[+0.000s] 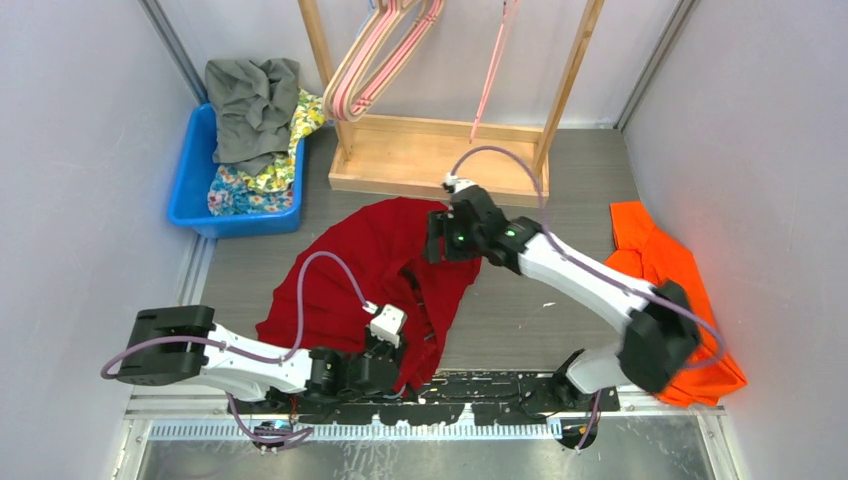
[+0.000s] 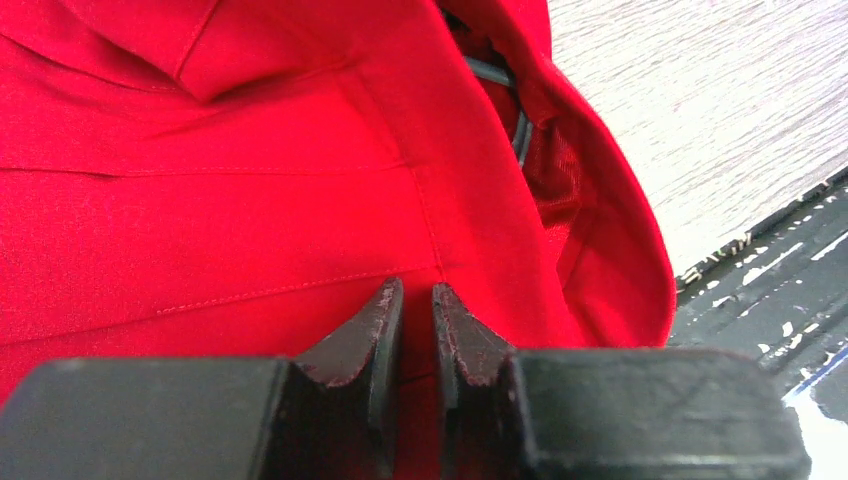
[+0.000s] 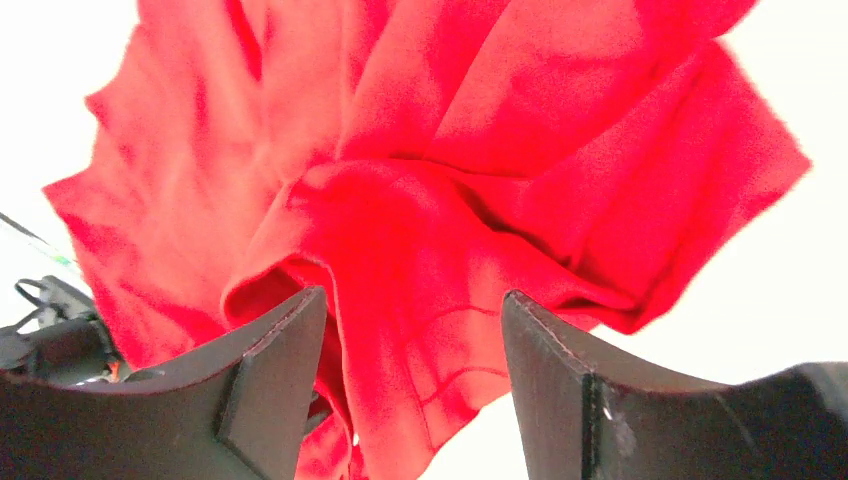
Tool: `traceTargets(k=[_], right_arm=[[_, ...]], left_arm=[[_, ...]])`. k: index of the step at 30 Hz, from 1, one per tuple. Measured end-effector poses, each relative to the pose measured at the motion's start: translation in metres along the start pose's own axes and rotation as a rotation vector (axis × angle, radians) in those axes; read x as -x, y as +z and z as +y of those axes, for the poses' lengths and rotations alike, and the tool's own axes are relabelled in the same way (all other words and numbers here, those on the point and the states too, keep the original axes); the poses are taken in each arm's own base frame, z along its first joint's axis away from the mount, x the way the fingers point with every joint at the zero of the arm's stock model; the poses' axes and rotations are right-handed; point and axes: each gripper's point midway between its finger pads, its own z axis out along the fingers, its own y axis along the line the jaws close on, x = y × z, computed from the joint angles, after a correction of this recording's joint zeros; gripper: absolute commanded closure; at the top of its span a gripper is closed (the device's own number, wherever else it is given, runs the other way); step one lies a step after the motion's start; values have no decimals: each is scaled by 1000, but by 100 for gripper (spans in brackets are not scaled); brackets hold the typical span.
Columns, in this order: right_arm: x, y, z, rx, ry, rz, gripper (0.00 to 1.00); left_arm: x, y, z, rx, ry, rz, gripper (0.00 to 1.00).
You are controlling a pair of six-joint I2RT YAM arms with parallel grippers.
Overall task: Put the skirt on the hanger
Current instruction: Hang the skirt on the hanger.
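Left jaws were clenched on cloth: across the grey bench (image 1: 560, 180) lay the red skirt (image 1: 350, 270), and they gripped its near edge. I saw the right jaws released above its far edge, short of the pink hangers (image 1: 343, 98).

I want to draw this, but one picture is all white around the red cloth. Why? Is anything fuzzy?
Right wrist view: too much light washes the background white, and the red skirt looks soft. Left wrist view: the stitching is sharp, with glare in the bottom right corner. Top view: evenly lit, but the moving right arm is blurred.
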Motion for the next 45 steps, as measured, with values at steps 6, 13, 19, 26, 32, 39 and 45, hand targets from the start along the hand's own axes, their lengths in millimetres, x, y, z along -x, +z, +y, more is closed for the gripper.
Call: traceTargets(k=[6, 13, 19, 26, 32, 39, 45], right_arm=[[10, -89, -8, 25, 11, -233, 35], [-60, -91, -61, -136, 61, -106, 41], [-117, -67, -80, -209, 64, 57, 41], [-141, -27, -60, -209, 6, 164, 40], [-150, 0, -33, -164, -28, 184, 38], [-154, 13, -8, -130, -39, 176, 38], [-157, 21, -6, -168, -48, 184, 37]], left_arm=[[3, -3, 0, -7, -17, -1, 81], [-2, -2, 2, 2, -5, 10, 81], [-8, 2, 2, 21, 19, 22, 81], [-8, 4, 2, 27, 22, 18, 82], [-7, 4, 1, 23, 16, 14, 82], [-8, 4, 2, 23, 11, 7, 82], [-8, 4, 4, 26, 8, 0, 82]])
